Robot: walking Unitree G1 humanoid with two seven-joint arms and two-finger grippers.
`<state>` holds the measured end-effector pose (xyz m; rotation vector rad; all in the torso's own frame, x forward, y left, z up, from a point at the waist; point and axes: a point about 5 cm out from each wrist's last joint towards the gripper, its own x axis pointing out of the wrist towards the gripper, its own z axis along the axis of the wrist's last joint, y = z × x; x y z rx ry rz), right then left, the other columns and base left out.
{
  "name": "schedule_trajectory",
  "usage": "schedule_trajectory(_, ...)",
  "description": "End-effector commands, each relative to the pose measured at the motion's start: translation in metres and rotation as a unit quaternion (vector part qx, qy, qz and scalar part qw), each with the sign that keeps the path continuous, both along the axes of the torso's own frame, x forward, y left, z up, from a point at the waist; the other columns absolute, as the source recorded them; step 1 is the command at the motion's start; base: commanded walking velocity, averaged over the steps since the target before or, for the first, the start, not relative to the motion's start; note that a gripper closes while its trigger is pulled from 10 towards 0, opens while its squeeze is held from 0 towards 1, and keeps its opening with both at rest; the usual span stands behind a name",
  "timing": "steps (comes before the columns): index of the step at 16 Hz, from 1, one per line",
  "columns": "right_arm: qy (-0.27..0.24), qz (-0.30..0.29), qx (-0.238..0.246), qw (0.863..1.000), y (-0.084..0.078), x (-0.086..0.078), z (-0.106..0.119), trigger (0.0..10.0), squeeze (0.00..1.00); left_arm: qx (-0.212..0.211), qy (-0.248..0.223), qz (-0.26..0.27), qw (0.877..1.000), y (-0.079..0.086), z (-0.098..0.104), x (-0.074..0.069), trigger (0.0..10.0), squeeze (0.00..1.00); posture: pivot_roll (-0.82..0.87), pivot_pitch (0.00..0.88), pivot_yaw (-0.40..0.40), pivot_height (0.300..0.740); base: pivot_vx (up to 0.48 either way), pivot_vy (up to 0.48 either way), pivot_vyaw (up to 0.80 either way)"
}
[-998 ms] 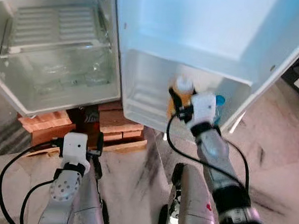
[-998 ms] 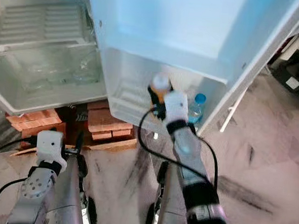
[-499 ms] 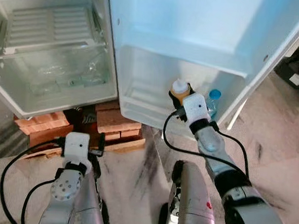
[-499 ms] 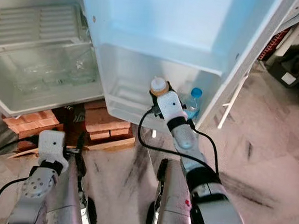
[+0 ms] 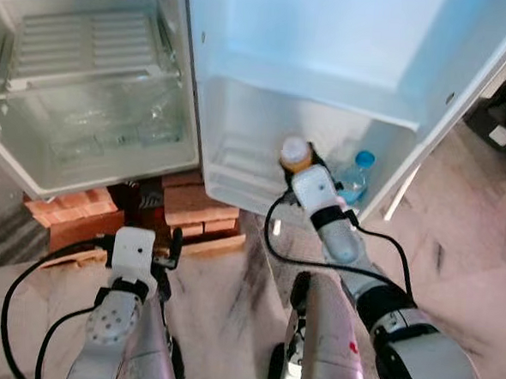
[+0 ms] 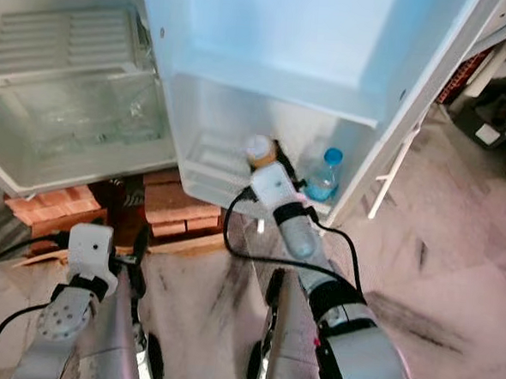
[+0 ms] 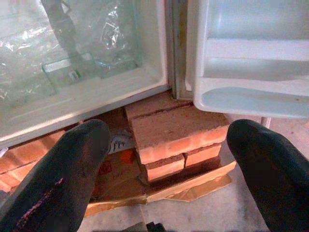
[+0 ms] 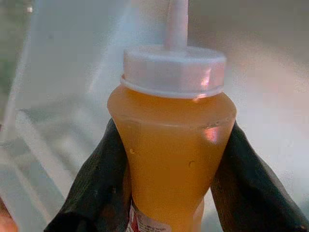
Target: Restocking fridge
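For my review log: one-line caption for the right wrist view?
Right hand grips an orange-filled bottle with a white cap, held before the fridge door shelf.

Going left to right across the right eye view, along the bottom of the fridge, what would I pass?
Clear crisper drawer → stacked bricks → orange sauce bottle held in the right tool → blue-capped water bottle → white door edge.

The orange sauce bottle with a white cap (image 8: 173, 145) is cut off at its label in the right wrist view, its nozzle tip lost past the frame edge. The blue-capped clear plastic bottle (image 5: 355, 174) sits partly hidden behind the door shelf wall.
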<state>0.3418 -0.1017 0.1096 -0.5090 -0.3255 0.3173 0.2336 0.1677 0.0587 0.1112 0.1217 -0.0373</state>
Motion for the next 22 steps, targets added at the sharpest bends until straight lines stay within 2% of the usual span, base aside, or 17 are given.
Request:
schedule_trajectory(1, -0.02, 0.003, -0.021, 1.0, 0.002, 0.003, 0.005, 10.0, 0.0, 0.005, 0.003, -0.001, 1.0, 0.002, 0.001, -0.003, 10.0, 0.0, 0.13, 0.2, -0.054, 0.485, 0.0, 0.0, 0.0)
schedule_trajectory(5, -0.084, 0.003, -0.032, 0.996, 0.011, 0.012, 0.031, 10.0, 0.0, 0.009, 0.004, -0.003, 1.0, 0.002, 0.002, -0.007, 10.0, 0.0, 0.15, 0.217, -0.05, 0.485, 0.0, 0.0, 0.0)
schedule_trajectory(7, -0.08, -0.004, -0.052, 0.995, 0.008, 0.013, 0.027, 10.0, 0.0, 0.011, 0.007, -0.003, 1.0, 0.003, 0.003, -0.011, 10.0, 0.0, 0.16, 0.23, -0.051, 0.485, 0.0, 0.0, 0.0)
schedule_trajectory(8, -0.066, -0.007, -0.055, 0.996, 0.006, 0.013, 0.022, 10.0, 0.0, 0.012, 0.01, 0.0, 1.0, 0.005, 0.002, -0.011, 10.0, 0.0, 0.16, 0.234, -0.051, 0.485, 0.0, 0.0, 0.0)
schedule_trajectory(9, -0.023, -0.033, -0.036, 0.999, -0.001, 0.013, 0.011, 10.0, 0.0, 0.013, 0.012, 0.002, 1.0, 0.007, 0.002, -0.012, 10.0, 0.0, 0.17, 0.242, -0.051, 0.485, 0.0, 0.0, 0.0)
schedule_trajectory(11, 0.012, -0.05, -0.023, 0.998, -0.007, 0.011, 0.0, 10.0, 0.0, 0.015, 0.012, 0.002, 1.0, 0.008, 0.002, -0.013, 10.0, 0.0, 0.18, 0.246, -0.05, 0.485, 0.0, 0.0, 0.0)
schedule_trajectory(12, 0.062, -0.078, 0.002, 0.995, -0.016, 0.008, -0.014, 10.0, 0.0, 0.016, 0.014, 0.002, 1.0, 0.009, 0.002, -0.014, 10.0, 0.0, 0.18, 0.248, -0.051, 0.485, 0.0, 0.0, 0.0)
schedule_trajectory(14, 0.148, -0.139, 0.068, 0.977, -0.036, 0.0, -0.04, 10.0, 0.0, 0.018, 0.016, 0.003, 1.0, 0.01, 0.002, -0.016, 10.0, 0.0, 0.19, 0.254, -0.05, 0.485, 0.0, 0.0, 0.0)
schedule_trajectory(16, 0.179, -0.169, 0.096, 0.964, -0.048, -0.005, -0.05, 10.0, 0.0, 0.019, 0.019, 0.003, 1.0, 0.01, 0.001, -0.016, 10.0, 0.0, 0.18, 0.252, -0.052, 0.485, 0.0, 0.0, 0.0)
schedule_trajectory(18, 0.197, -0.181, 0.111, 0.957, -0.054, -0.008, -0.056, 10.0, 0.0, 0.018, 0.021, 0.002, 1.0, 0.008, 0.0, -0.015, 10.0, 0.0, 0.18, 0.246, -0.053, 0.485, 0.0, 0.0, 0.0)
schedule_trajectory(21, 0.21, -0.177, 0.131, 0.953, -0.057, -0.011, -0.059, 10.0, 0.0, 0.017, 0.023, -0.002, 1.0, 0.006, -0.002, -0.01, 10.0, 0.0, 0.17, 0.227, -0.052, 0.485, 0.0, 0.0, 0.0)
schedule_trajectory(22, 0.206, -0.175, 0.138, 0.953, -0.058, -0.01, -0.057, 10.0, 1.0, 0.017, 0.024, -0.003, 1.0, 0.006, -0.003, -0.008, 10.0, 0.0, 0.16, 0.219, -0.053, 0.485, 0.0, 0.0, 0.0)
